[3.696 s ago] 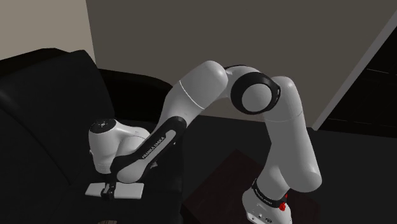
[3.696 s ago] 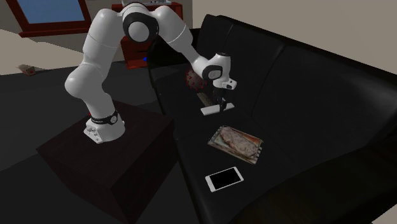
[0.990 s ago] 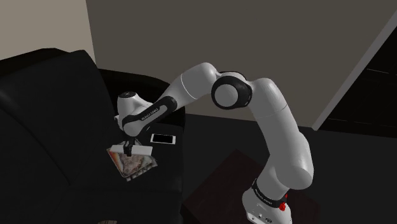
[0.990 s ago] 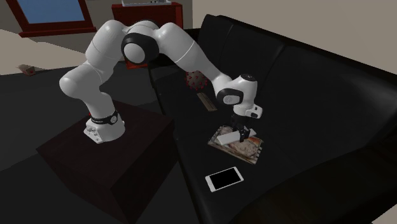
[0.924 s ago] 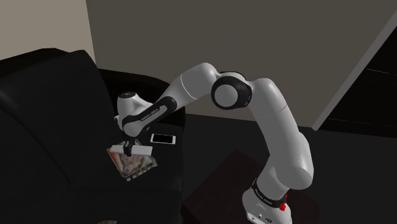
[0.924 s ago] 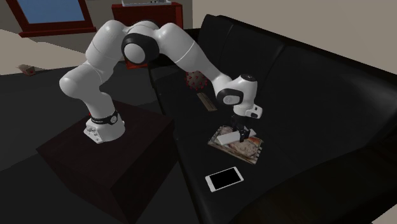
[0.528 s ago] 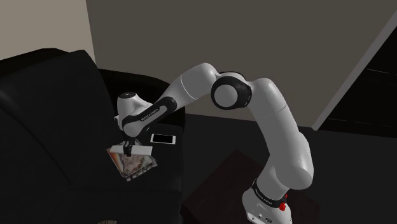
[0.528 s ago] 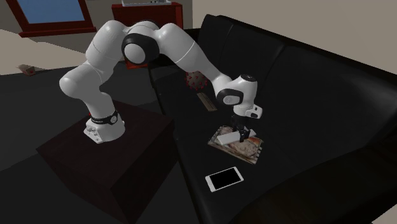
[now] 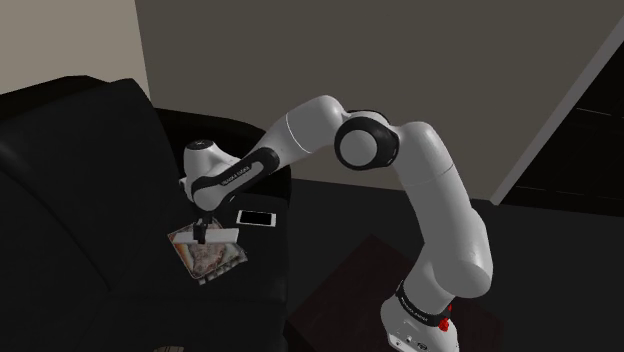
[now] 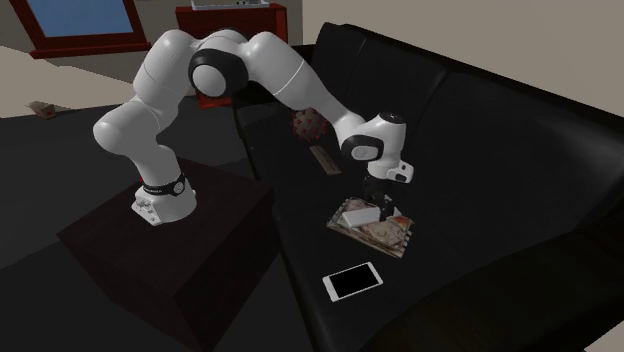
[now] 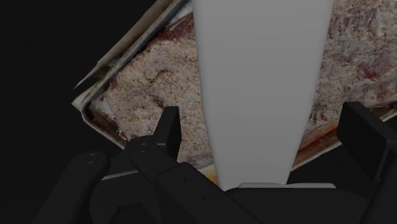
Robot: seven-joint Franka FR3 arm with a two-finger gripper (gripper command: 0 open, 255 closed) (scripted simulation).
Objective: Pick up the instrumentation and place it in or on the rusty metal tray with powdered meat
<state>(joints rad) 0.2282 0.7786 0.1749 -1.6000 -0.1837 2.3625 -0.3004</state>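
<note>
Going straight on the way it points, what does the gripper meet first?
Most likely the white instrument lying in the rusty tray, straight ahead between the open fingers of the gripper; how near is unclear.

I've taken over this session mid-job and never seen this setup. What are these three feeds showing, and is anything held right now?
The machine is one white robot arm standing on a dark box beside a black sofa. Two feeds come from cameras in the room, looking down at the seat from different sides. The third camera sits on the arm's hand and looks along its black two-finger tool. On the seat lie a tray of powdered meat and a phone. A flat pale piece lies on the tray. The tool's fingers stand apart beside it without touching, so nothing is held.
</note>
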